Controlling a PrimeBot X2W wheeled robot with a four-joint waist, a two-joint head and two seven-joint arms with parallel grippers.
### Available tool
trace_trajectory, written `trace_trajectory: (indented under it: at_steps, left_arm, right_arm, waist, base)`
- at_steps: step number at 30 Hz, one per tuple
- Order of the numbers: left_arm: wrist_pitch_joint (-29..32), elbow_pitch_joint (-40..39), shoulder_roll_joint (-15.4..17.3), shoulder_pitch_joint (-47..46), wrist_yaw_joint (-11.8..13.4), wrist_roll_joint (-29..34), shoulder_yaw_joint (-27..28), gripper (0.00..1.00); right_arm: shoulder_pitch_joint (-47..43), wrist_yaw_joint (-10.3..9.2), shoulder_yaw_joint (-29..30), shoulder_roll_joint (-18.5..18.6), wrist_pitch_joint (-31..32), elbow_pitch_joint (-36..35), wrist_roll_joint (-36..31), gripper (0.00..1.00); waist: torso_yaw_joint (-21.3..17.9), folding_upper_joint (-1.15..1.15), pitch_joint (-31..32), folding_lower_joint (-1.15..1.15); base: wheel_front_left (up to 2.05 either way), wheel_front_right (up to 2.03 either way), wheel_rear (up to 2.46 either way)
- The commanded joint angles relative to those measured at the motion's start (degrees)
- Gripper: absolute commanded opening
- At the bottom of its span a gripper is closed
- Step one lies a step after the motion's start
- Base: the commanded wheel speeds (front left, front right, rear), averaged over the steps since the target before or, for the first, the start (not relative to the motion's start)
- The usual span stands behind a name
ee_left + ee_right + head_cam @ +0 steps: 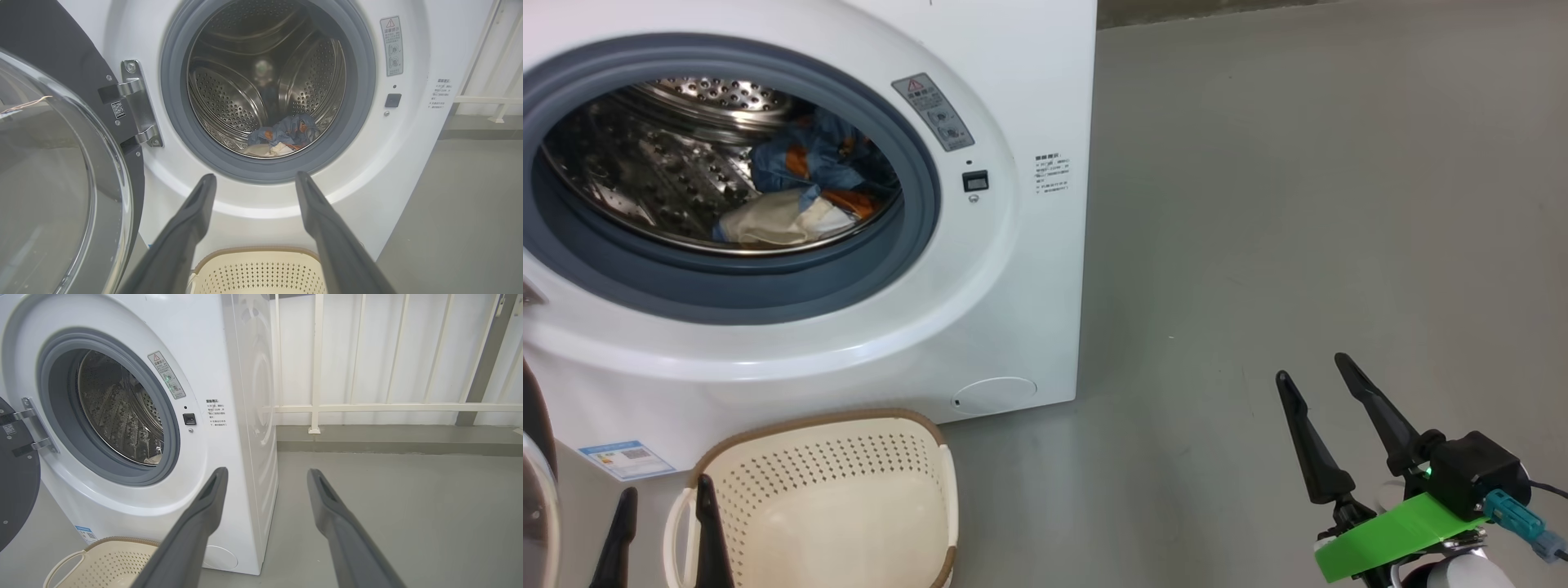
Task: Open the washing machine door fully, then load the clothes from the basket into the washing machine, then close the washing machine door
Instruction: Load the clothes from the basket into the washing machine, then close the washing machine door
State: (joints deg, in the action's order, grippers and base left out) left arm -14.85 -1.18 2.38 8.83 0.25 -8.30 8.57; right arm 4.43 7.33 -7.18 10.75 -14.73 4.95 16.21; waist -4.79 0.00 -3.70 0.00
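The washing machine (pixel 1013 269) stands with its door (pixel 61 171) swung wide open to the left on its hinge. The clothes (pixel 800 188) lie inside the steel drum: a blue garment with orange prints on top of a cream-white one (pixel 768 222). In front of the machine, on the floor, sits the basket (pixel 833 465), with nothing in it. My left gripper (pixel 666 486) is open just left of the basket, low before the drum opening, fingers pointing at it (pixel 255 176). My right gripper (pixel 1311 367) is open over bare floor to the machine's right, holding nothing.
The grey floor (pixel 1298 204) stretches open to the right of the machine. A white railing (pixel 367 407) and wall run behind it. The open door's glass dome (pixel 535 506) bulges out at my far left, close to the left gripper.
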Motion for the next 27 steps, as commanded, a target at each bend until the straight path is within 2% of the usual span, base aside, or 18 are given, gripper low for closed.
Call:
trace_trajectory:
  at_steps: [1,27]
  left_arm:
    - [-0.15,-1.14,0.51,-0.87,0.13,0.03,2.02,1.0]
    - [-0.15,0.04,0.5,-1.1,0.78,-0.47,1.69,1.0]
  right_arm:
    - [-0.31,0.16,-0.94,0.23,-0.27,-1.61,-0.46,1.0]
    - [0.02,0.16,-1.79,0.76,-0.27,-0.72,-0.29,1.0]
  waist:
    - [0.08,0.0,-0.05,0.0]
    - [1.09,0.0,1.07,0.0]
  base:
    - [0.0,0.0,0.0]
    - [0.0,0.0,0.0]
